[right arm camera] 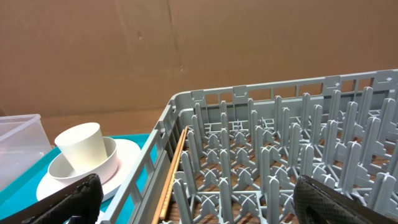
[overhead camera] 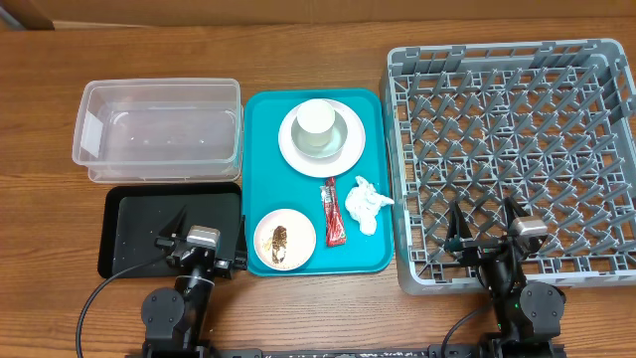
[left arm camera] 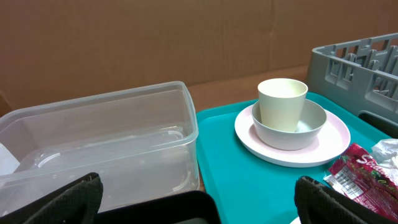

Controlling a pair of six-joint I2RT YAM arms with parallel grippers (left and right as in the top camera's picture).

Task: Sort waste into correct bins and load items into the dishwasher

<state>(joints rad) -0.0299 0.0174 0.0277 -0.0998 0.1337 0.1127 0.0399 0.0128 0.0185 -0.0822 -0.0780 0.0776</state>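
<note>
Closest in, at the front edge of the bench [overhead camera: 40, 60], sit the left pincer [left arm camera: 199, 202] and the right pincer [overhead camera: 485, 224]. Beyond them the things run left to right. First come the clear tub [overhead camera: 159, 129] and, in front of it, the black tray [overhead camera: 129, 234], which I take to be the waste bins. Next is the teal tray [overhead camera: 260, 149], which carries all the work. On it are a small plate [overhead camera: 298, 231] with a food scrap [overhead camera: 280, 239], a red wrapper [overhead camera: 333, 212] and a crumpled tissue [overhead camera: 366, 203] just beside the wrapper. Behind them a cup [overhead camera: 318, 121] stands in a bowl [overhead camera: 338, 144] on a large plate [overhead camera: 286, 149]. The grey dish rack [overhead camera: 507, 149] fills the right side, and two wooden sticks lie along its left wall.

By my judgement, nothing is sorted yet. The stacked cup, bowl and plate could tip or lift together if the cup is caught off-centre. The flat wrapper may slip from a pinch, and a grab at it may drag the tissue along. Tilting the small plate could shed the scrap onto the tray.

As for the left pincer, it is spread wide and holds nothing, raised over the right part of the black tray. The right pincer likewise gapes wide and empty above the rack's near side, left of centre.
</note>
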